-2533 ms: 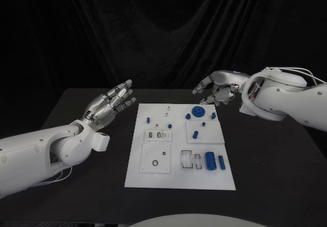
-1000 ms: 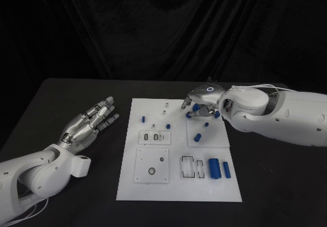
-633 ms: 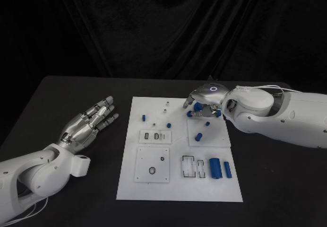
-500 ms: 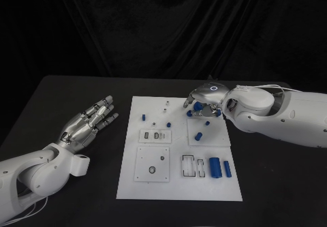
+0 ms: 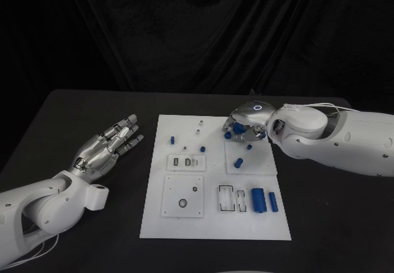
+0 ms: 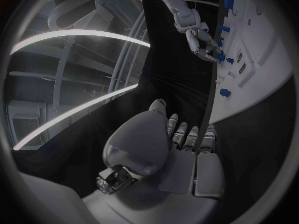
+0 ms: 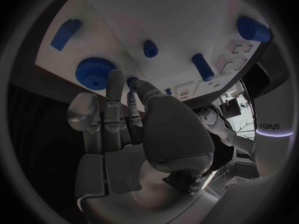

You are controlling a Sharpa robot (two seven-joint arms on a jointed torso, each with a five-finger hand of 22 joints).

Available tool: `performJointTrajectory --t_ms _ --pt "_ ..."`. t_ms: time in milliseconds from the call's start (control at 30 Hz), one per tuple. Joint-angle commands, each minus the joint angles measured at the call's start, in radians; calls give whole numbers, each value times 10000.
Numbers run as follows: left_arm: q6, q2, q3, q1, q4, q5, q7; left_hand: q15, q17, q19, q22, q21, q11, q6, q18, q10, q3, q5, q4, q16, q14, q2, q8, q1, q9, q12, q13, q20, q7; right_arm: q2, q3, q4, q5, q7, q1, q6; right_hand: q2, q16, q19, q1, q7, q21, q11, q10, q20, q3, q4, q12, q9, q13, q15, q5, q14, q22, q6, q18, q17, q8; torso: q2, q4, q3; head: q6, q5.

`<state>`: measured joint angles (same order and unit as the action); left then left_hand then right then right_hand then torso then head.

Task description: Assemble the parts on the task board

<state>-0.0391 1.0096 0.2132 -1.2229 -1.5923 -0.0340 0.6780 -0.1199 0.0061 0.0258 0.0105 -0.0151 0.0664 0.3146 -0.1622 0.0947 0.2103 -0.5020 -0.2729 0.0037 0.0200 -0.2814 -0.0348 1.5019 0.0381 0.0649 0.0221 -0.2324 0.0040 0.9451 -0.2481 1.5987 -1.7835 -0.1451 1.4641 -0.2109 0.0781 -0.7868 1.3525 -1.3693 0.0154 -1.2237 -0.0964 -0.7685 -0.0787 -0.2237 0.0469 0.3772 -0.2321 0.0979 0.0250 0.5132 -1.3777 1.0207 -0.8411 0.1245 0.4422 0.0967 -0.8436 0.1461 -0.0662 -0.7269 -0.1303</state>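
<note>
the right hand [image 5: 243,120] has come in from beyond the far right corner of the task board [image 5: 215,227] and now hangs over the board's far right part, fingers curled down at the small blue peg beside the blue gear [image 5: 238,129]. a moment ago it was higher above the board; now it has come down to the peg, with the gear showing beneath the fingers. in the right wrist view the fingertips [image 7: 115,79] reach the gear [image 7: 94,73] and a small blue peg [image 7: 132,81] beside it, but i cannot tell whether they actually clamp either part or merely touch.

the left hand [image 5: 109,145] has drawn back and down from its earlier raised pose and hovers over the table just off the board's left edge, flat, fingers apart, holding nothing.

the other blue parts lie as before: a peg [image 5: 173,140] near the far left, one [image 5: 238,164] mid-right, two cylinders [image 5: 263,201] near the near right edge.

judging by this, the pickup of the small blue peg beside the gear is the step in hand, barely begun.
</note>
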Motion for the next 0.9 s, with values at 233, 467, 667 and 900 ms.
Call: performJointTrajectory --t_ms 233,467,667,900 --pt "-268 -15 -8 -11 44 -24 1738 -86 14 -19 13 -70 84 -103 -187 -23 -68 -66 23 56 3 37 -42 148 -8 37 10 -96 -40 13 6 36 136 264 -95 -175 125 -96 -80 66 -36 -6 10 -113 15 -147 10 81 -96 60 25 -252 -32 2 -45 -111 57 8 -12 26 -21 -33 -19" --pt "-312 -37 -8 -10 90 -24 1703 -114 16 -15 15 -72 100 -132 -185 -26 -92 -95 43 59 9 46 -36 178 -11 38 10 -115 -68 -14 6 -30 143 271 -110 -177 168 -136 -91 75 -61 13 25 -92 26 -261 -24 104 -150 112 37 -308 -6 12 190 -109 101 -109 -12 11 -23 -44 -2" --pt "-333 -49 -8 -10 130 -24 1676 -129 17 -14 15 -73 105 -152 -184 -35 -106 -119 56 59 11 48 -32 195 -13 33 9 -126 -69 -63 6 -85 144 251 -114 -138 163 -172 -76 119 -60 0 26 -136 27 -337 -14 165 -236 174 35 -543 3 62 252 -117 137 -127 -12 5 -32 -59 -1" --pt "-378 -92 -8 -9 185 -24 1650 -149 18 -11 16 -75 111 -162 -183 -44 -127 -137 73 61 14 47 -30 216 -13 28 7 -141 -55 -193 6 -220 144 281 -144 -130 76 -401 -17 62 -56 -69 41 -356 33 -584 -42 292 -453 272 47 -591 -87 206 -21 -137 394 40 -10 18 -33 -76 -21"
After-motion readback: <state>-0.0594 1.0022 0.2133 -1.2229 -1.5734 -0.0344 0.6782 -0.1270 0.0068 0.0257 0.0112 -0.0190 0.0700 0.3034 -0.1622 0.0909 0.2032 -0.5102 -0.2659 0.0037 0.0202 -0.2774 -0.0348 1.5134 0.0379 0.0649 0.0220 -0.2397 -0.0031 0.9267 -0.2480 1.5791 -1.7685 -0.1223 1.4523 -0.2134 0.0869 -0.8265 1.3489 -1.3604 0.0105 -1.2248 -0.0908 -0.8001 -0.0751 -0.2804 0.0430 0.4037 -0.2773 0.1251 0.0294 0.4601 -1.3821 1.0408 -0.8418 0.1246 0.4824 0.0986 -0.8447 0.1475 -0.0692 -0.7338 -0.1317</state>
